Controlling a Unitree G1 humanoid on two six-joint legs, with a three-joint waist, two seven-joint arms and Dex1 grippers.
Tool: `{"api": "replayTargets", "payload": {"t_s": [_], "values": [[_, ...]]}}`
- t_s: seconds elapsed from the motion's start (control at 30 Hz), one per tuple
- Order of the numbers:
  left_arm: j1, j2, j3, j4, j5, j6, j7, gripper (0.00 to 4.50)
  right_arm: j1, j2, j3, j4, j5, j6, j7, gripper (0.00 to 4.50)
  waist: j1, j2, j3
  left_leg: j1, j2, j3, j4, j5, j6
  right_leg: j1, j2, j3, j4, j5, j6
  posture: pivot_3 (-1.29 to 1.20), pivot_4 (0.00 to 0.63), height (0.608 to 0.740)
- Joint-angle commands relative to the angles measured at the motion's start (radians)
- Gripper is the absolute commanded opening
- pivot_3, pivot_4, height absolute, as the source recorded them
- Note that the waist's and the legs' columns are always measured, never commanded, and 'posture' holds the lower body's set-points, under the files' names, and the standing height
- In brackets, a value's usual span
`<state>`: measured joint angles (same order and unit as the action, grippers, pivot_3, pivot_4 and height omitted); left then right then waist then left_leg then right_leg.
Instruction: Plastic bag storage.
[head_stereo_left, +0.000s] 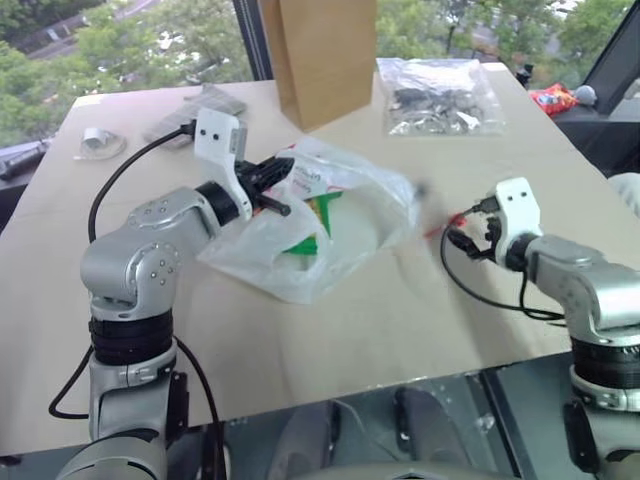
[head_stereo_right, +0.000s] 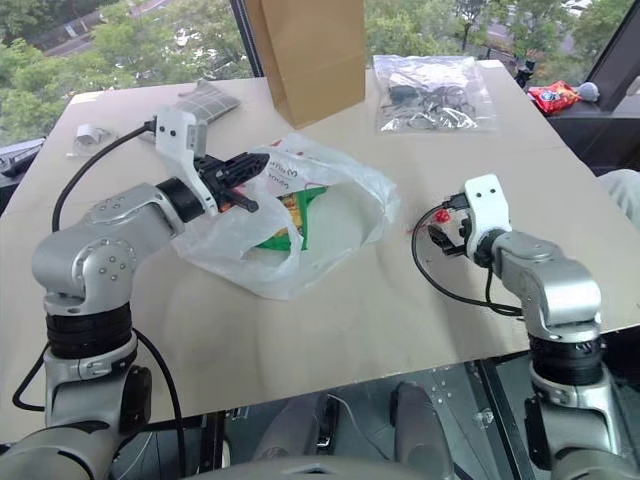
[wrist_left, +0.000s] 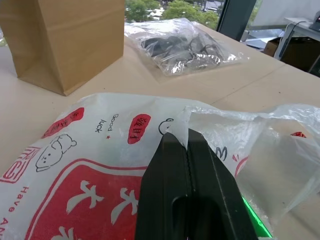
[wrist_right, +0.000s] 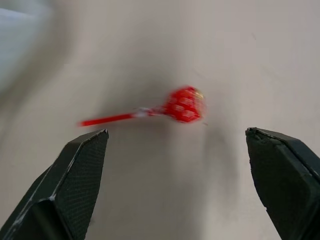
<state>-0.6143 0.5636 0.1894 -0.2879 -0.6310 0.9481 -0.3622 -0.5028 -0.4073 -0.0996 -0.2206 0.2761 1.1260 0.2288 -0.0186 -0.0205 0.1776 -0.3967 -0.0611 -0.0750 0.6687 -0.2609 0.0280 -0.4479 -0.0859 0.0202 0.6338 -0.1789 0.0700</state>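
The plastic bag (head_stereo_left: 345, 205), translucent white with red print, lies crumpled in the middle of the table (head_stereo_left: 350, 330) with a green packet (head_stereo_left: 312, 232) inside it. My left gripper (wrist_left: 186, 142) is shut on a raised fold of the bag's edge, holding it a little off the table. To the right of the bag, my right gripper (wrist_right: 176, 132) stands open just above the bare tabletop, apart from the bag. A red lollipop (wrist_right: 184, 105) lies on the table right in front of its fingers, touching neither.
A tall brown paper bag (head_stereo_left: 325, 55) stands at the back, with a clear bag of dark items (head_stereo_left: 440, 95) to its right. A red packet (head_stereo_left: 552, 97) lies at the far right edge. A tape roll (head_stereo_left: 100, 142) and grey sheets (head_stereo_left: 205, 108) sit back left.
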Motion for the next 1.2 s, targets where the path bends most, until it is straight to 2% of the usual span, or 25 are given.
{"api": "replayTargets", "payload": {"t_s": [0.03,0.23,0.33,0.37,0.4,0.67,0.83,0.87,0.9,0.93,1.03,1.2], "values": [[-0.013,0.021,0.037,-0.036,0.000,-0.009,0.002,0.00,-0.074,0.069,-0.068,0.124,-0.024,-0.110,-0.077,4.46,0.000,0.000,0.000,0.000,0.000,0.000,0.000,0.000,0.000,0.000,0.000,0.000,0.000,0.000,0.000,0.00,0.150,0.740],[0.018,0.016,0.060,-0.080,-0.009,0.014,0.029,0.00,-0.144,0.154,-0.119,0.245,-0.015,-0.180,-0.131,4.46,0.001,0.000,0.000,0.000,0.000,-0.001,0.000,0.000,0.000,0.000,0.000,0.000,0.000,0.000,0.000,0.00,0.150,0.740],[0.023,0.008,0.062,-0.094,-0.010,0.020,0.040,0.00,-0.169,0.176,-0.105,0.296,-0.032,-0.204,-0.150,4.46,0.002,0.000,0.000,0.000,0.000,-0.001,0.000,0.000,0.000,0.000,0.000,0.000,0.000,0.000,0.000,0.00,0.150,0.740],[0.024,0.007,0.063,-0.095,-0.010,0.021,0.042,0.00,-0.170,0.176,-0.091,0.300,-0.038,-0.205,-0.147,3.94,0.002,0.000,0.000,0.000,0.000,-0.001,0.000,0.000,0.000,0.000,0.000,0.000,0.000,0.000,0.000,0.00,0.150,0.740],[0.024,0.006,0.064,-0.096,-0.009,0.022,0.045,0.00,-0.166,0.173,-0.068,0.295,-0.048,-0.200,-0.141,3.70,0.002,0.000,0.000,0.000,0.000,-0.001,0.000,0.000,0.000,0.000,0.000,0.000,0.000,0.000,0.000,0.00,0.150,0.740],[0.029,0.002,0.067,-0.104,-0.011,0.026,0.054,0.00,-0.105,0.136,0.067,0.225,-0.112,-0.184,-0.109,3.70,0.000,0.000,0.000,0.000,0.000,-0.001,0.000,0.000,0.000,0.000,0.000,0.000,0.000,0.000,0.000,0.00,0.150,0.740],[0.026,0.001,0.067,-0.100,-0.011,0.024,0.053,0.00,-0.099,0.123,0.088,0.229,-0.136,-0.214,-0.098,3.70,0.000,0.000,0.000,0.000,0.000,-0.001,0.000,0.000,0.000,0.000,0.000,-0.001,0.000,0.000,0.000,0.00,0.150,0.740],[0.025,0.001,0.066,-0.100,-0.011,0.024,0.053,0.00,-0.100,0.120,0.091,0.230,-0.141,-0.221,-0.096,3.13,0.000,0.000,0.000,0.000,0.000,-0.001,0.000,0.000,0.000,0.000,0.000,0.000,0.000,0.000,0.000,0.00,0.150,0.740],[0.025,0.001,0.065,-0.100,-0.010,0.024,0.053,0.00,-0.100,0.114,0.094,0.228,-0.146,-0.225,-0.092,2.82,0.000,0.000,0.000,0.000,0.000,-0.001,0.000,0.000,0.000,0.000,0.000,0.000,0.000,0.000,0.000,0.00,0.150,0.740],[0.025,0.001,0.065,-0.100,-0.010,0.024,0.052,0.00,-0.099,0.111,0.094,0.221,-0.147,-0.223,-0.088,2.22,0.001,0.000,0.000,0.000,0.000,-0.001,0.000,0.000,0.000,0.000,0.000,0.000,0.000,0.000,0.000,0.00,0.150,0.740],[0.024,0.001,0.067,-0.100,-0.011,0.025,0.053,0.00,-0.085,0.082,0.108,0.168,-0.150,-0.205,-0.060,1.14,0.001,0.000,0.000,0.000,0.000,-0.001,0.000,0.000,0.000,0.000,0.000,0.000,0.000,0.000,0.000,0.00,0.150,0.740],[0.027,-0.001,0.066,-0.101,-0.011,0.025,0.057,0.00,-0.054,0.061,0.096,0.066,-0.141,-0.145,-0.047,1.14,0.000,0.000,0.000,0.000,0.000,-0.001,0.000,0.000,0.000,0.000,0.000,-0.001,0.000,0.000,0.000,0.00,0.150,0.740]]}}
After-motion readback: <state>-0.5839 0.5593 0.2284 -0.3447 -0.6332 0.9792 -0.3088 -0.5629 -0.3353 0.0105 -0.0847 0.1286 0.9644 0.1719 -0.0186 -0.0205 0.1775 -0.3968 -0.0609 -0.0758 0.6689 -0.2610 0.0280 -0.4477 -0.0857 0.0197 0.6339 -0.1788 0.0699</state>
